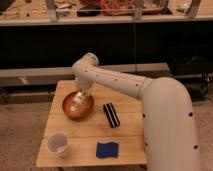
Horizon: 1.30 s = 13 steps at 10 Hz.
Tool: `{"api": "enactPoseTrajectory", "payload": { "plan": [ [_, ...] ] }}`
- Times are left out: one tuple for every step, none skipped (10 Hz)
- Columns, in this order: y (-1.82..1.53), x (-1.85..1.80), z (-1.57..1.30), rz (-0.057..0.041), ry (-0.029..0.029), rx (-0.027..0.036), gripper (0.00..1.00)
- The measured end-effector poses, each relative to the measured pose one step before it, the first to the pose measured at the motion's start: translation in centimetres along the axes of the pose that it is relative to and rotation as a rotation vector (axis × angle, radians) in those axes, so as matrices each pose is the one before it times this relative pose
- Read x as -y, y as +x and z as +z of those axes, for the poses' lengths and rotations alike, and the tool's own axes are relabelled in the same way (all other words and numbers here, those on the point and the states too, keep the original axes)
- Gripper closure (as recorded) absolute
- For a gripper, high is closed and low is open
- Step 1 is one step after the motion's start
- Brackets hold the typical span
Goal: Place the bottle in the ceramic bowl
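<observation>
Directly over the ceramic bowl (69,113) on the wooden table (82,134), your gripper (80,98) hung with the pale bottle (75,106) at its tip; its grip could not be told.

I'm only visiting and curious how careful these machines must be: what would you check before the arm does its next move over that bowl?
1. The gripper hangs over the ceramic bowl: ok.
2. The bottle, a pale shape under the gripper, lies within the bowl's rim: ok.
3. The bottle rests on the bowl's bottom: cannot tell.
4. The bowl sits wholly on the table: ok.
5. The black bar, white cup and blue sponge stand apart from the bowl: ok.
</observation>
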Motion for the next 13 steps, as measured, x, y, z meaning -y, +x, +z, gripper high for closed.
{"api": "enactPoseTrajectory", "payload": {
  "plan": [
    [0.077, -0.034, 0.065, -0.00206, 0.00028, -0.00044, 0.99],
    [-0.022, 0.045, 0.034, -0.00265, 0.00087, 0.00048, 0.97],
    [-0.066, 0.095, 0.059, -0.00330, 0.00042, 0.00080, 0.93],
    [-0.107, 0.140, 0.060, -0.00569, 0.00144, 0.00031, 0.92],
    [-0.077, 0.142, 0.008, -0.00403, 0.00193, 0.00009, 0.92],
    [-0.020, 0.049, 0.051, -0.00286, 0.00070, 0.00048, 0.92],
    [0.020, 0.012, 0.022, -0.00268, 0.00044, -0.00008, 0.92],
    [-0.004, -0.006, 0.063, -0.00366, 0.00031, -0.00026, 0.88],
    [-0.072, 0.085, 0.084, -0.00438, 0.00045, 0.00009, 0.82],
    [-0.089, 0.128, 0.050, -0.00445, 0.00060, -0.00006, 0.78],
    [-0.181, 0.180, 0.101, -0.00557, 0.00062, 0.00154, 0.78],
    [-0.020, 0.034, 0.017, -0.00317, 0.00086, -0.00018, 0.78],
    [-0.009, 0.003, 0.034, -0.00290, 0.00036, -0.00021, 0.78]
  ]
}}
